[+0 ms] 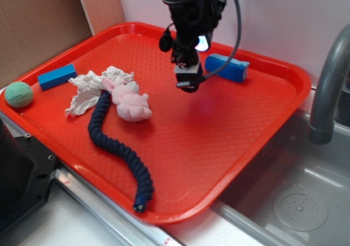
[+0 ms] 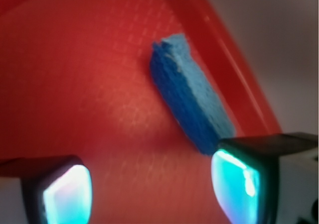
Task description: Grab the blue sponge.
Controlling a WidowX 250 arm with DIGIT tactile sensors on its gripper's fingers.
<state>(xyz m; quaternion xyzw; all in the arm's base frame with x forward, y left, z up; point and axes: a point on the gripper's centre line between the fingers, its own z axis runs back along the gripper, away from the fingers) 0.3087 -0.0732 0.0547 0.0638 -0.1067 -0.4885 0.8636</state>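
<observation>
The claw point(image 1: 188, 85) is hanging above the tray point(image 1: 235, 153), near the back rim, with its jaws standing wide apart and nothing between them. In the wrist view the two fingertips point(image 2: 65, 191) are glowing at the bottom corners with bare red tray showing in the gap.

The sponge point(image 1: 227, 67) is lying flat on the tray close to the far rim, just to the right of the claw and a little behind it. Seen from the wrist, the sponge point(image 2: 192, 99) is running diagonally ahead, its near end reaching the right fingertip but not lying inside the gap.

So the approach looks mostly done, while the grab itself is not yet begun: the claw is not touching the sponge and is sitting off to one side of it. What seems left is shifting over until the sponge lies between the jaws, lowering, and closing.

The other things, a plush point(image 1: 131, 101), a rope point(image 1: 117, 142), a cloth point(image 1: 90, 90), a block point(image 1: 56, 76) and a ball point(image 1: 19, 94), are lying well apart on the left.
</observation>
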